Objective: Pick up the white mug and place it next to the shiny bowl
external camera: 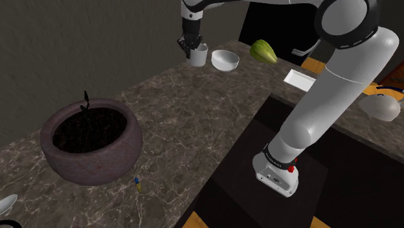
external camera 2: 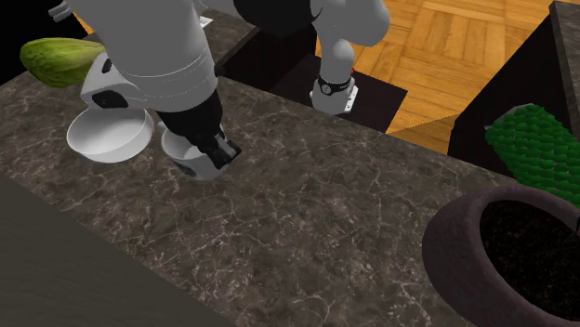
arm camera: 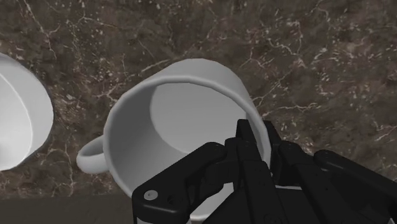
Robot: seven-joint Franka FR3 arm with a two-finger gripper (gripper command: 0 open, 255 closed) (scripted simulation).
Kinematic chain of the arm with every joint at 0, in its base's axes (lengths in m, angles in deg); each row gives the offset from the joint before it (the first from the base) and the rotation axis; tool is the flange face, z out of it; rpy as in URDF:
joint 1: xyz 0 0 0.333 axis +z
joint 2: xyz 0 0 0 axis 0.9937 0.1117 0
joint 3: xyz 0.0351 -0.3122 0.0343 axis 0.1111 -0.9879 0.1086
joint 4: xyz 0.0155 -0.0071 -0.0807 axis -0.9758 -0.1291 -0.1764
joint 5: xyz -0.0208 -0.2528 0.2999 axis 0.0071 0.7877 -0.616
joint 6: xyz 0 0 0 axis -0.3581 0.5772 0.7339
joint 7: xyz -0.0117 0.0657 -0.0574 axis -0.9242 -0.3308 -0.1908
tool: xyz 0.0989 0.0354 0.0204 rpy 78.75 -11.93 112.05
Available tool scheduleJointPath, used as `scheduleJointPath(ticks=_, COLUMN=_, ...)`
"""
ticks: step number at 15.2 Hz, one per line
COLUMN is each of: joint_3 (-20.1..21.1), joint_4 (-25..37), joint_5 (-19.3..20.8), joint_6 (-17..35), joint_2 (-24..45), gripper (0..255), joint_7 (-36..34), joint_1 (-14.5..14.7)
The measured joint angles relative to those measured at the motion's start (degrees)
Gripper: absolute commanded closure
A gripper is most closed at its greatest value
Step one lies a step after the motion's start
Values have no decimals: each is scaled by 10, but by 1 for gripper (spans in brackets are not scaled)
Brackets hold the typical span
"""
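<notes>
Being pinched at the rim by the gripper [arm camera: 257,133] — one finger inside, one outside — the white mug [arm camera: 181,118] is seen just beside the bowl [arm camera: 19,121].

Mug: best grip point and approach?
Rim wall, from above. The mug stands upright with its mouth open, so one finger goes inside and one outside. Take the side away from the handle and bowl, where the hand straddles the wall.

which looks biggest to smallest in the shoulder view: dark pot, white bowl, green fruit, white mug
1. dark pot, by far, though it is nearest the camera
2. white bowl and green fruit, about alike
3. white mug
</notes>
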Motion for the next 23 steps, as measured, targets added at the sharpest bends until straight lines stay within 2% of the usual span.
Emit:
scheduleJointPath(ticks=6, joint_3=-40, joint_4=-51, joint_5=-6, joint_6=20, joint_2=-35, gripper=255, joint_7=85, joint_1=-45)
scheduleJointPath(ticks=13, joint_3=-86, joint_4=-66, joint_5=-5, joint_6=28, joint_2=-48, gripper=255, joint_7=176, joint_1=-90)
scheduleJointPath(ticks=23, joint_3=-153, joint_4=-25, joint_5=-6, joint_6=26, joint_2=-16, gripper=255, joint_7=313, joint_1=-159)
